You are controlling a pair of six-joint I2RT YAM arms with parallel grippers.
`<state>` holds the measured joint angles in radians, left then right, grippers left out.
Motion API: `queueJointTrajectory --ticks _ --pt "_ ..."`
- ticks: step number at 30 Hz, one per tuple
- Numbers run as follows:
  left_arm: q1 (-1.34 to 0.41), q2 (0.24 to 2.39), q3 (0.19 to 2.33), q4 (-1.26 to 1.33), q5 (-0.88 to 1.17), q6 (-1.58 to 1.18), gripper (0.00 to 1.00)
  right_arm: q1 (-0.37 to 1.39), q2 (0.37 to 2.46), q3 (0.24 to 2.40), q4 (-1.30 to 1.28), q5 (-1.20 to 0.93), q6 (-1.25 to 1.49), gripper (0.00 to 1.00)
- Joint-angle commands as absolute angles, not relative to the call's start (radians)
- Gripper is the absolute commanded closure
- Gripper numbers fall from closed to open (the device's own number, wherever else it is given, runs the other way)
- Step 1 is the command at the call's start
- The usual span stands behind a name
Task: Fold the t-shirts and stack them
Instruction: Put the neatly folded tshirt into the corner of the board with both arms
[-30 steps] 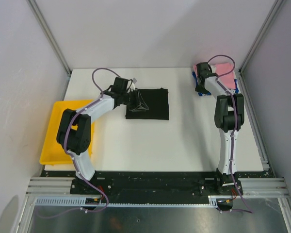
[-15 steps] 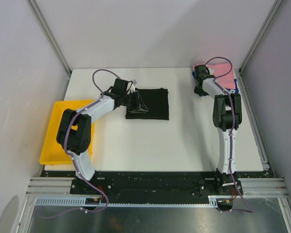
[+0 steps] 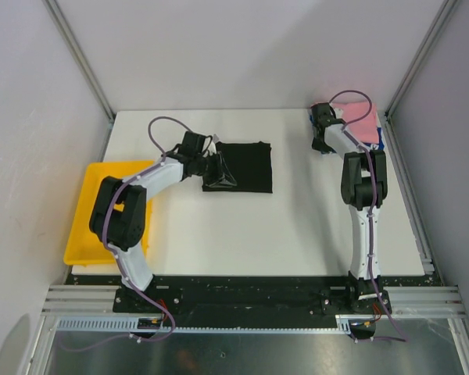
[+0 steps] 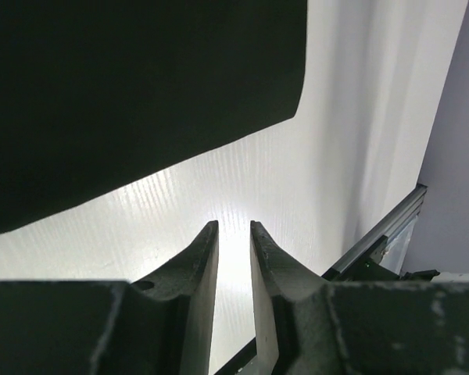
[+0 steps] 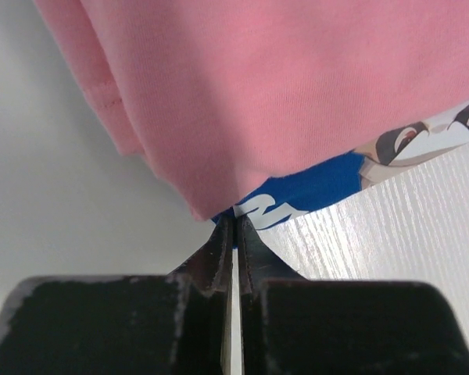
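The black soft-cloth t-shirt (image 3: 246,168), folded to a rectangle, lies toward the far edge of the white table (image 3: 281,226), left of its middle. The pink cloth t-shirt (image 5: 297,86) lies in the far right corner on top of the blue-and-white printed t-shirt (image 5: 313,191). My left gripper (image 4: 233,226) sits at the black shirt's left edge, jaws a narrow slot apart with only bare table between them. My right gripper (image 5: 233,220) is closed, tips meeting at the corner of the pink hem where the blue print shows beneath; whether any cloth is nipped I cannot tell. Judgement: the black shirt is folded and the step in hand is stacking, with the right gripper taking hold at the corner of the pile. The next move calls for a check that the pinch has caught cloth, and which layers, before any pull. The left gripper must then close through all layers of the black shirt's edge, or the fold may open in transit. Against the frame one second earlier: the right jaws stood apart and have now shut, the left gripper has drawn slightly toward the near left, and the black shirt has not moved.
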<state>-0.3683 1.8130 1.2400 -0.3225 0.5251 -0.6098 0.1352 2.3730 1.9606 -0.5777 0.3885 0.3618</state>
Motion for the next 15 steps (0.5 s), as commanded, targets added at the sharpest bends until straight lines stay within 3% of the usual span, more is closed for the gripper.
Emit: queueJointTrajectory --ticks 1,15 --pt "-0.351 1.733 1.196 -0.312 0.503 -0.612 0.73 0.178 2.338 1.948 -0.674 0.381 0.399 1.00" --pt "-0.309 1.560 0.971 -0.311 0.404 -0.663 0.73 0.278 2.055 1.485 -0.619 0.177 0.596 1.00"
